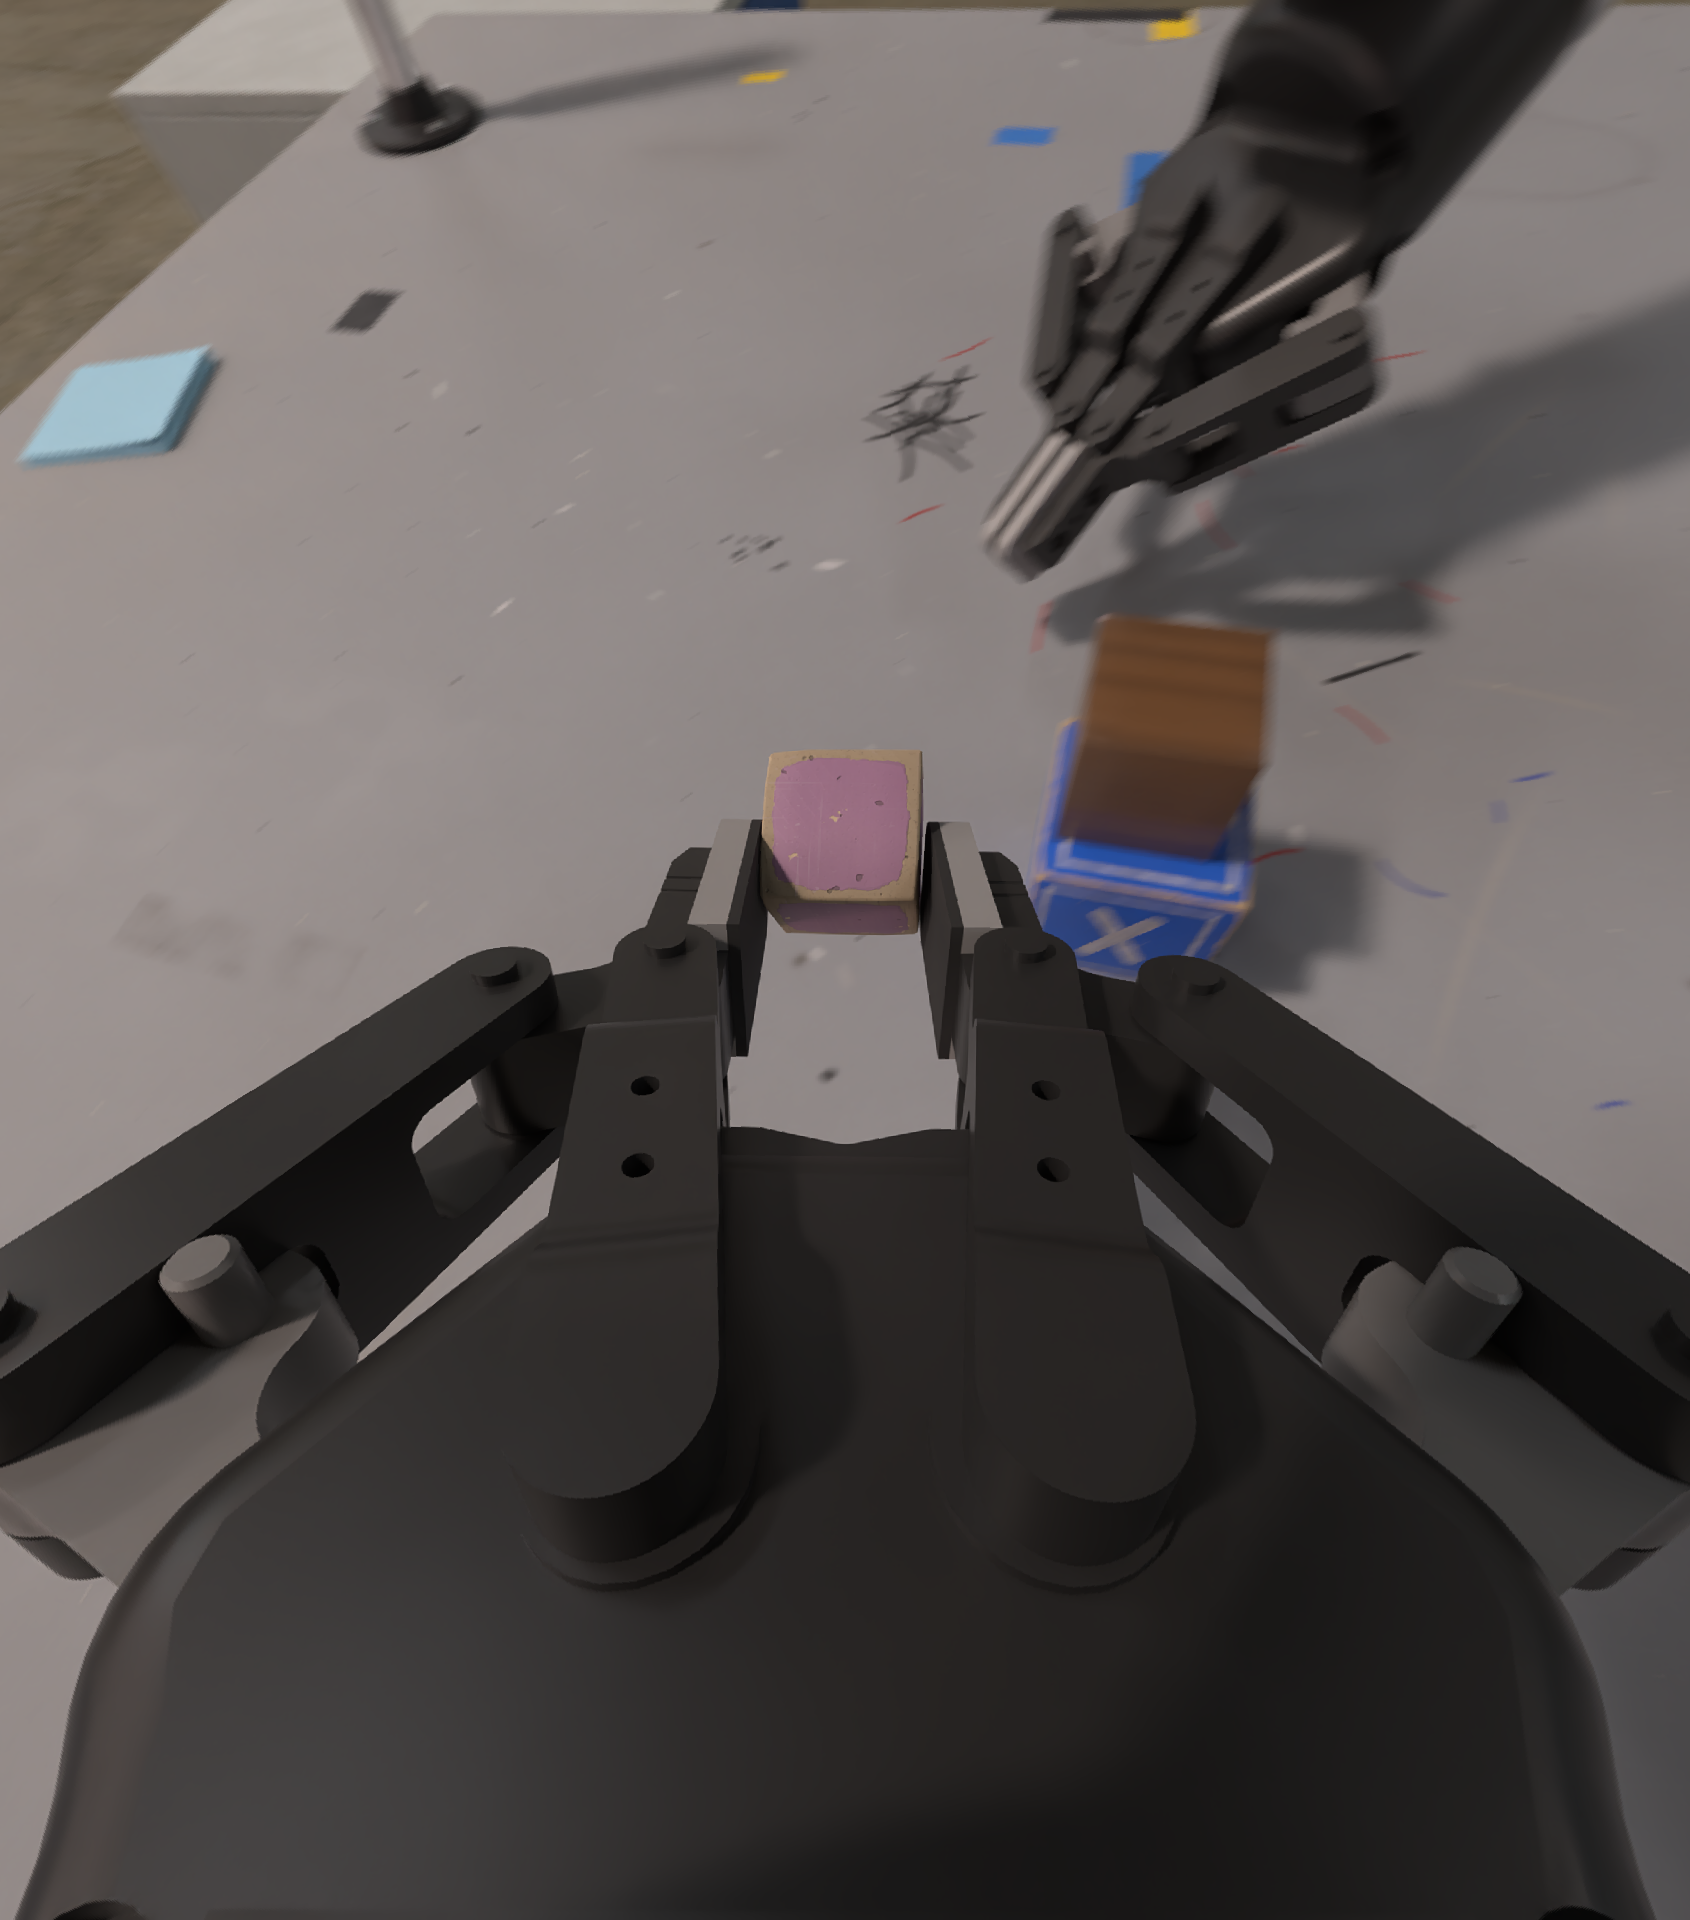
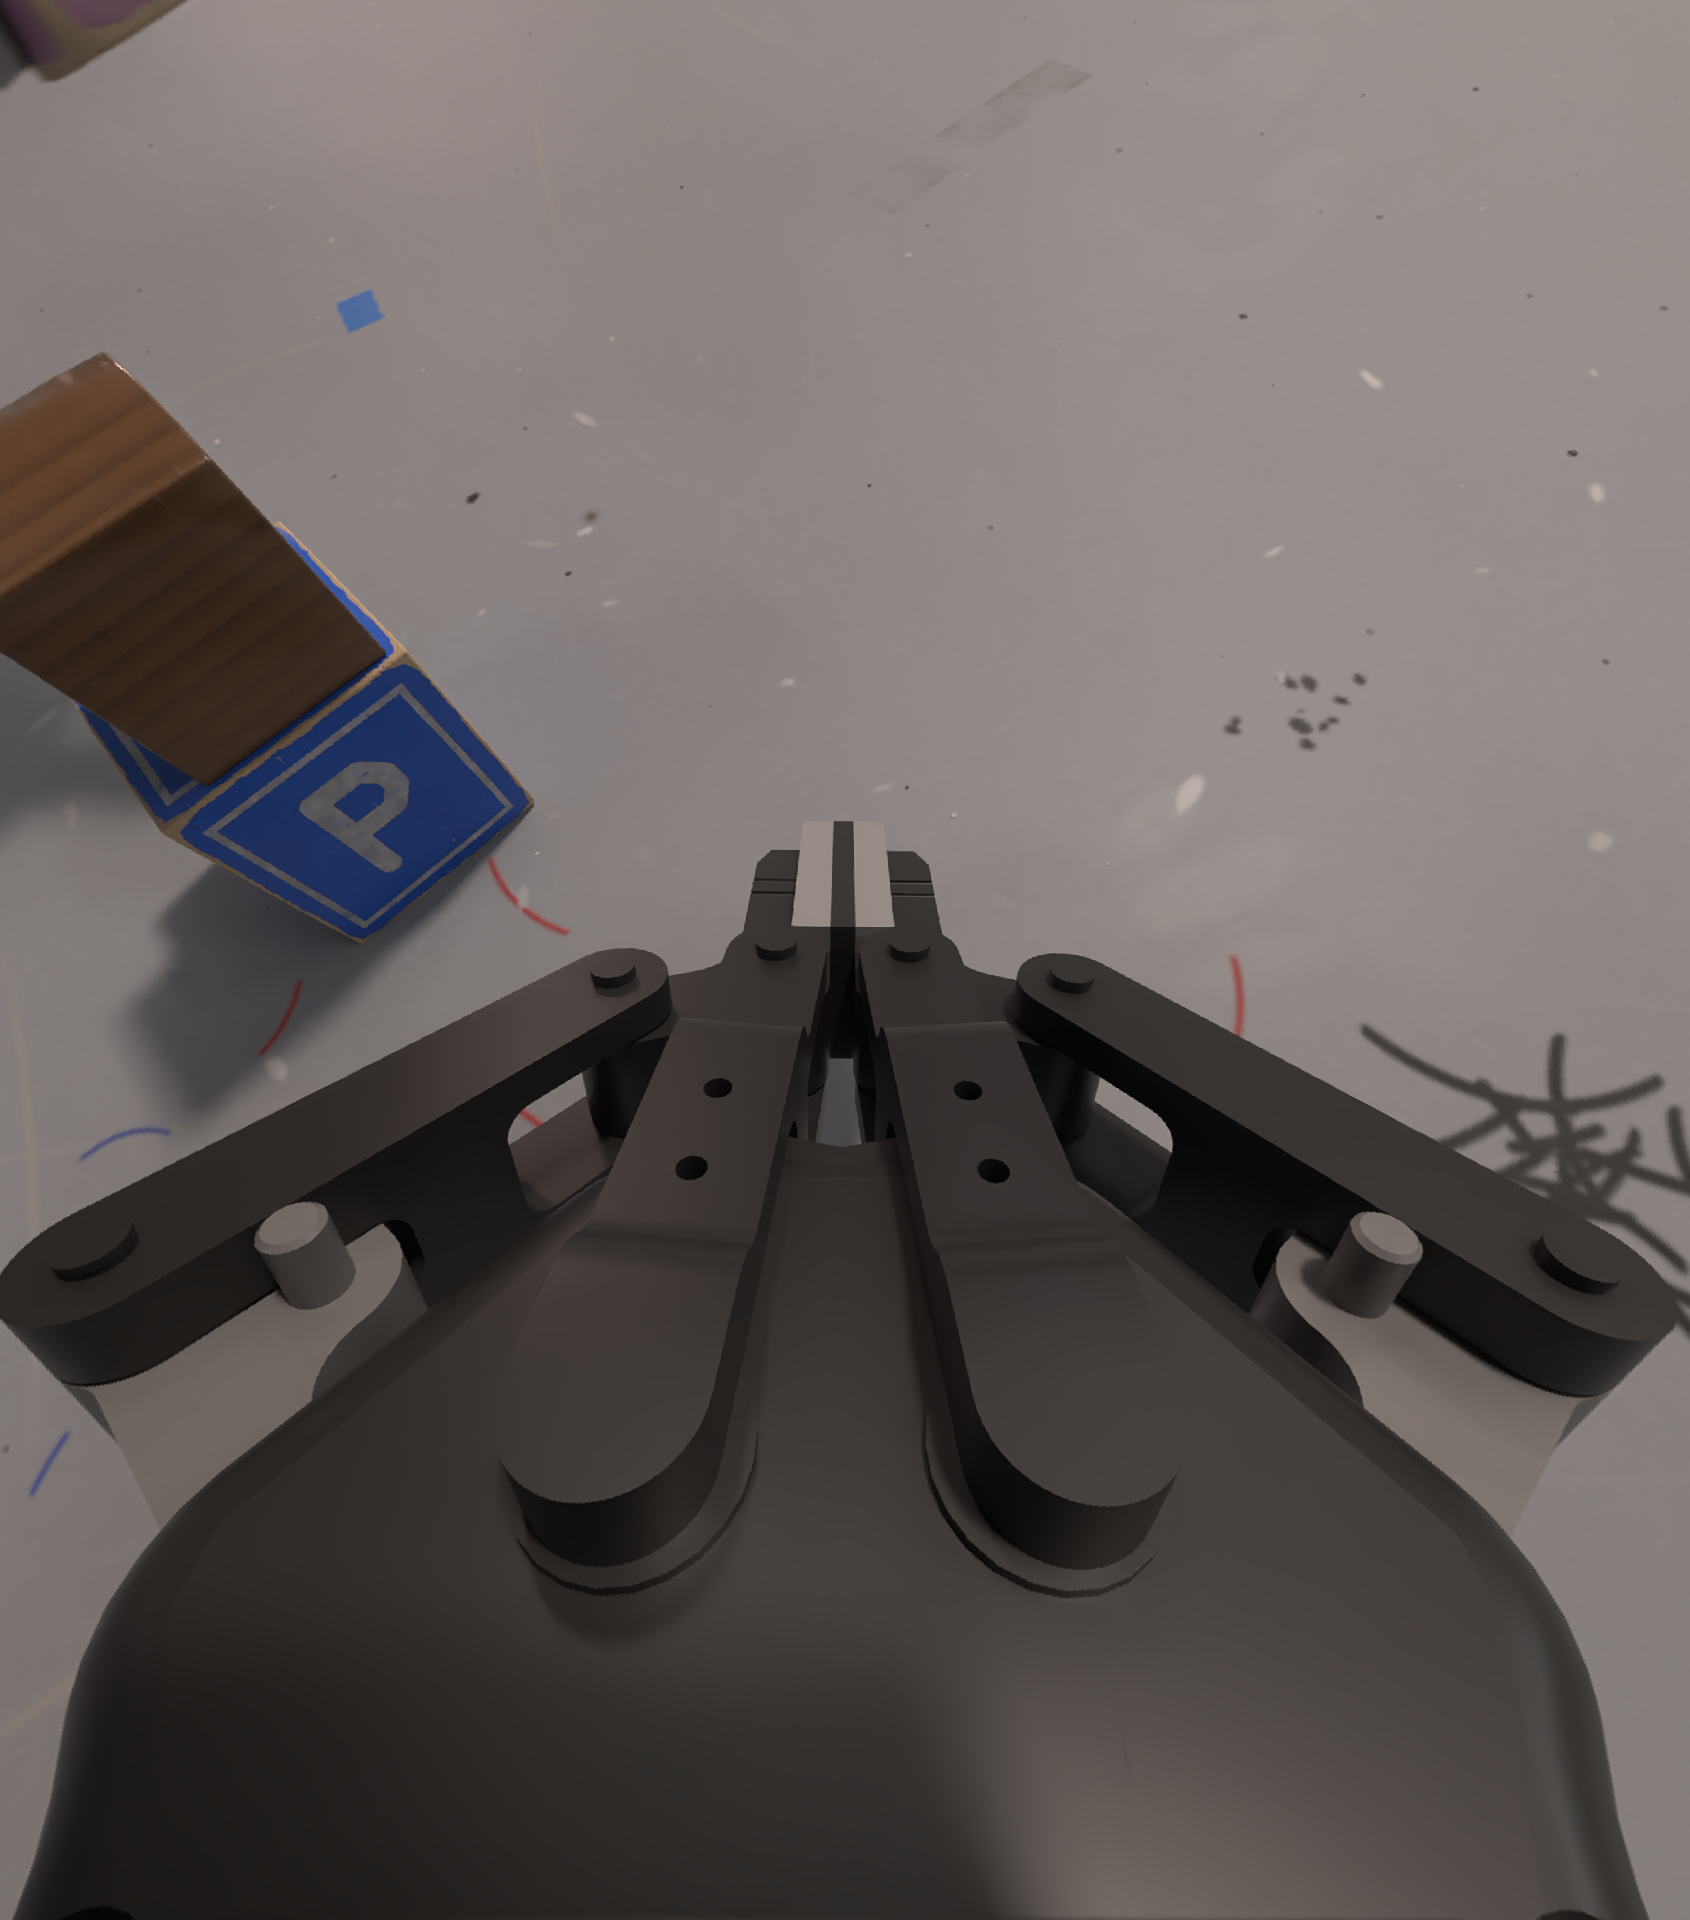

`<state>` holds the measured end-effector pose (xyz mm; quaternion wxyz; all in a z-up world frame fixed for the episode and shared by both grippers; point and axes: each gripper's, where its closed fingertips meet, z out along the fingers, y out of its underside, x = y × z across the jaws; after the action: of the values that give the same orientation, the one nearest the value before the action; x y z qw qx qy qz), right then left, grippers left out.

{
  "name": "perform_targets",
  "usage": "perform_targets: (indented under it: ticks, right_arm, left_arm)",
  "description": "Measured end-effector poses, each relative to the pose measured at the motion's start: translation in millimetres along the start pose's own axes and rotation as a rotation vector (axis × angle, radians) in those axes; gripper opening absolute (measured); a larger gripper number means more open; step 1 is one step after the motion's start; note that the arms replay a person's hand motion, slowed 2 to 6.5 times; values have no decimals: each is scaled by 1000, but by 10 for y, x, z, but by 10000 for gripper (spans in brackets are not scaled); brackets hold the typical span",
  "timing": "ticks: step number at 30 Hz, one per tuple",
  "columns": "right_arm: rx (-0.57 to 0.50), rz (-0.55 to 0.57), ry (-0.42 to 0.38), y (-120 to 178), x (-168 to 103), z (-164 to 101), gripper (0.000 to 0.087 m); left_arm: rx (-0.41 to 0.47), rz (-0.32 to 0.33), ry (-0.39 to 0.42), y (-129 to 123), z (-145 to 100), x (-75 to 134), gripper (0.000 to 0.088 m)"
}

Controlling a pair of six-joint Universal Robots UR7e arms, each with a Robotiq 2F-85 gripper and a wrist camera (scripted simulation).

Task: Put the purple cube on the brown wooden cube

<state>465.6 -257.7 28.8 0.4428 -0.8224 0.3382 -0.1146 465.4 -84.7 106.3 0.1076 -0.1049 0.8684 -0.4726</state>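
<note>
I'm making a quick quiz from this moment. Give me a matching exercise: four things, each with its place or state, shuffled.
Things:
1. purple cube
2. brown wooden cube
3. blue cube
4. right gripper

Places or states:
A. shut, holding nothing
B. resting on the table, under another cube
C. between the left gripper's fingers
D. stacked on the blue cube

Pairs: 1-C, 2-D, 3-B, 4-A

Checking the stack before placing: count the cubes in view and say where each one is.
3. The purple cube sits between the left gripper fingers. The brown wooden cube rests on the blue cube, which stands on the table. Others could lie outside these views.
</note>
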Motion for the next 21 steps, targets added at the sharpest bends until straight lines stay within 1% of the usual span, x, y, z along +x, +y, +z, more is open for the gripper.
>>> perform_targets:
  ticks: [2,4,7,11,15,19,21]
  right_arm:
    - [1,1,0,-1,1,-2,0]
    - [2,3,-1,-3,0,-3,0]
    - [3,4,-1,-3,0,-5,0]
    - [4,5,-1,-1,-1,-9,0]
    - [4,4,-2,-2,-3,-11,0]
    - [3,2,-2,2,-6,-13,0]
    - [4,2,-3,1,-7,-16,0]
  left_arm:
    - [4,30,60,-136,67,206,272]
    - [-1,65,103,-236,127,374,272]
    - [-23,105,139,-318,199,530,272]
    - [-62,132,188,-365,290,701,272]
    - [-113,143,197,-324,368,729,272]
    - [-162,125,216,-248,441,753,272]
    - [-154,116,209,-262,457,742,261]
